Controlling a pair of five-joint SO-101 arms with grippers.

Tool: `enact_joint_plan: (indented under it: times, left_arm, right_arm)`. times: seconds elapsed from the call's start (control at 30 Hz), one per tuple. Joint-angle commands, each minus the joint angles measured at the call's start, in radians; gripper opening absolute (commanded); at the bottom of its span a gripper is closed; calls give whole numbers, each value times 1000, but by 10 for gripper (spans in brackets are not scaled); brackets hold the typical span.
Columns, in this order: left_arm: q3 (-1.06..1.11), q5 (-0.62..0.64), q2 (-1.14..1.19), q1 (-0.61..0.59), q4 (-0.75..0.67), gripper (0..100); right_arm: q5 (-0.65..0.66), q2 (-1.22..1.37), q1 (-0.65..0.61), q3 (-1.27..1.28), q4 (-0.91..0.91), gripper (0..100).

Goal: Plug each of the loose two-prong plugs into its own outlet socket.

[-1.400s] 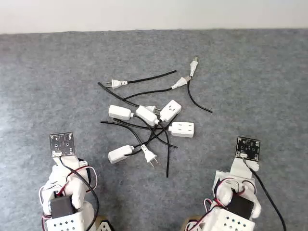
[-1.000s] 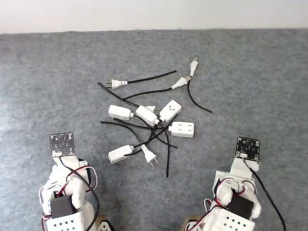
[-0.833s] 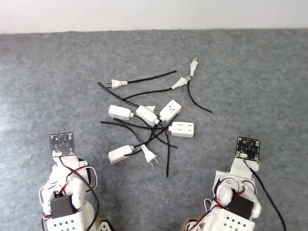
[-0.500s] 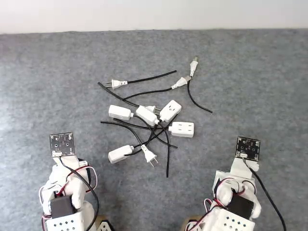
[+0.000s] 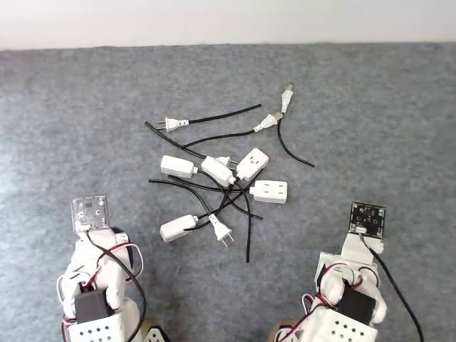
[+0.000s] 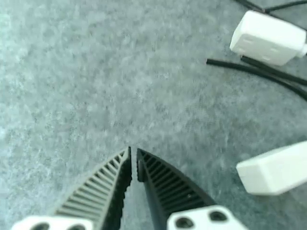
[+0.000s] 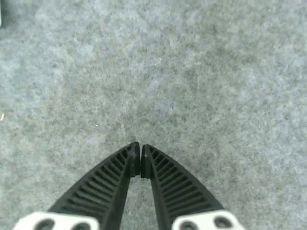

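Note:
Several white outlet sockets, such as one (image 5: 269,191) on the right of the heap, one (image 5: 178,166) on its left and one (image 5: 178,227) nearest the left arm, lie tangled with black cords mid-table. Loose two-prong plugs lie at the far left (image 5: 165,125), near the front (image 5: 222,232) and at the far right (image 5: 267,122). My left gripper (image 6: 133,152) is shut on nothing above bare carpet, with two white sockets (image 6: 269,38) (image 6: 276,168) and black cords (image 6: 259,72) beside it. My right gripper (image 7: 139,146) is shut and empty over carpet.
Grey carpet (image 5: 370,128) covers the table, with a pale wall strip (image 5: 228,21) along the far edge. The left arm (image 5: 96,278) and right arm (image 5: 353,285) sit at the near edge, either side of the heap.
The left arm's wrist has shifted and tilted slightly away from the heap. The right arm, plugs and sockets have not moved.

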Motion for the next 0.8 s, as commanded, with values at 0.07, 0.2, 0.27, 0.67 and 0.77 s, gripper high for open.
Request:
enact_joint_plan:
  times: [0.07, 0.2, 0.27, 0.67, 0.77]
  left_arm:
    - [-22, -6, -14, 0, -98, 19]
    - [-19, -6, -14, 2, -163, 19]
    - [-31, -6, -14, 8, -163, 19]
    - [-325, -9, -8, 64, 163, 19]
    - [-352, -80, -6, 83, 199, 20]
  right_arm:
    - [11, -10, -1, -91, -21, 15]
    - [8, -10, -7, -180, -21, 16]
    - [11, -10, -7, -196, -47, 16]
    - [58, -8, -142, -175, -219, 15]
    - [12, 1, -166, -235, -186, 16]
